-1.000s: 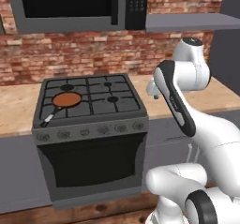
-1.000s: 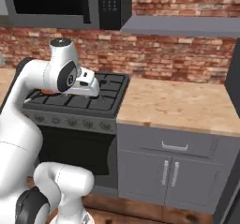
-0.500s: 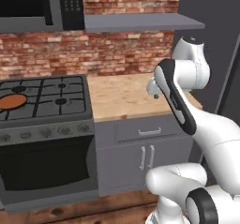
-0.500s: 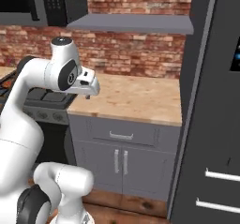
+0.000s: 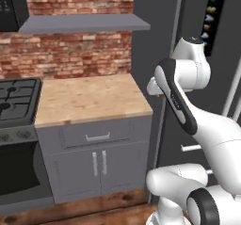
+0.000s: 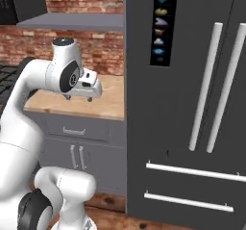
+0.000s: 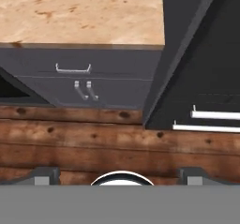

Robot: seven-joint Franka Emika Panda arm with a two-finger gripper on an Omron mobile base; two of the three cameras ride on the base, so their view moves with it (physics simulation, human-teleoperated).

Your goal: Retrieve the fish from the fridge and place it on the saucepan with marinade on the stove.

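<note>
- The base has driven rightward along the kitchen front, so both base views have shifted as a whole; the things themselves have not moved.
- The stove (image 5: 14,108), central in the left base view a second ago, now lies at that view's left edge, and the pan on it has passed out of frame.
- The wooden counter (image 5: 89,99) beside the stove now takes the middle of the left base view.
- The fridge (image 6: 185,99), at first only a dark sliver at the right edge, then a partial front, now shows its closed doors with long pale handles (image 6: 206,87) and drawer bars right of the counter.
</note>
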